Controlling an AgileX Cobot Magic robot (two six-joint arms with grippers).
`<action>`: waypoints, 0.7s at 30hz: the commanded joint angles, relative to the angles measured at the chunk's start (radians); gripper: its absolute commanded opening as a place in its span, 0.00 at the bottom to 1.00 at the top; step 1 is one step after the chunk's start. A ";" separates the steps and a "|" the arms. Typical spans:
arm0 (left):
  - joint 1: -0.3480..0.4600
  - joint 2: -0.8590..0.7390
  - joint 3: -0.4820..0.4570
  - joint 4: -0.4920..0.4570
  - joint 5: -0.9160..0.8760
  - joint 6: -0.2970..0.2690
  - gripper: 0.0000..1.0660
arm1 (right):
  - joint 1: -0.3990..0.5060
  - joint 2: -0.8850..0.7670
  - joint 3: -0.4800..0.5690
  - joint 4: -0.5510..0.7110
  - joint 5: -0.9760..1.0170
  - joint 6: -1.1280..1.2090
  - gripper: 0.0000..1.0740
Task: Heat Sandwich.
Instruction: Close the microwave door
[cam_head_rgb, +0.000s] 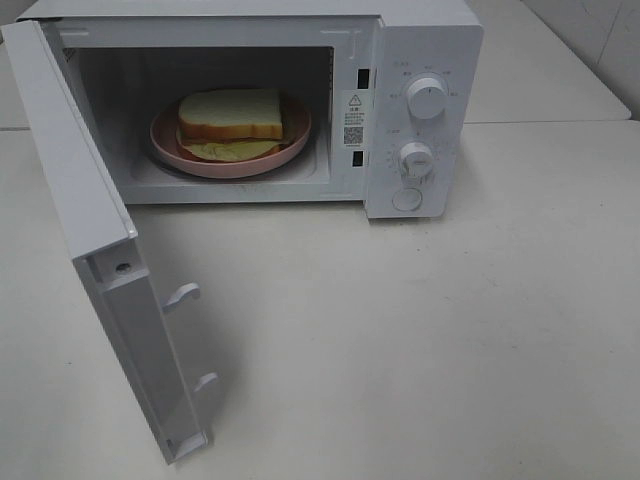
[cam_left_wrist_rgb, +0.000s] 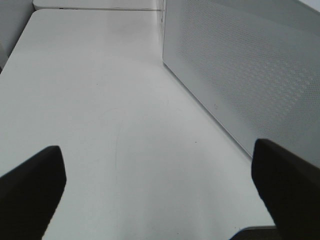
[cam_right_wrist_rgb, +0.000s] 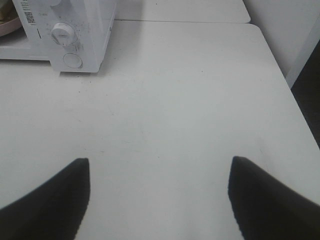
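The sandwich (cam_head_rgb: 232, 118) is seen on a pink plate (cam_head_rgb: 228, 172) inside the microwave (cam_head_rgb: 420, 40), w/ the door (cam_head_rgb: 90, 220) swung wide toward the front-left. Loading is judged done. The step in hand is prob. shutting the door, then setting the timer.

Neither arm is shown in the high view. The left claw (cam_left_wrist_rgb: 156, 165) is held apart, w/ nothing between its tips, low over the bench (cam_head_rgb: 450, 330) and near the door's perforated outer face. The right claw (cam_right_wrist_rgb: 159, 170) is likewise spread & empty over bare bench, w/ the control panel ahead of it, well apart.

For a clean close, the door should be pushed on its outer face near the free edge, not by the hinge, so that less force is needed. The push should be carried along the door's arc until the latch hooks (cam_head_rgb: 182, 295) are seated; a half-shut door would likely block heating. The microwave could be shoved along the bench by too sharp a push, so a slow, steady sweep is advised. The knobs (cam_head_rgb: 428, 98) are best left to the right claw, after latching.
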 joint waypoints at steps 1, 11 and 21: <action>-0.005 -0.022 0.003 -0.002 -0.007 -0.004 0.90 | -0.007 -0.029 -0.001 0.004 0.001 0.008 0.69; -0.005 -0.022 0.003 -0.002 -0.007 -0.004 0.90 | -0.007 -0.029 -0.001 0.004 0.001 0.006 0.69; -0.005 -0.017 0.003 -0.002 -0.007 -0.004 0.90 | -0.007 -0.029 -0.001 0.004 0.001 0.008 0.69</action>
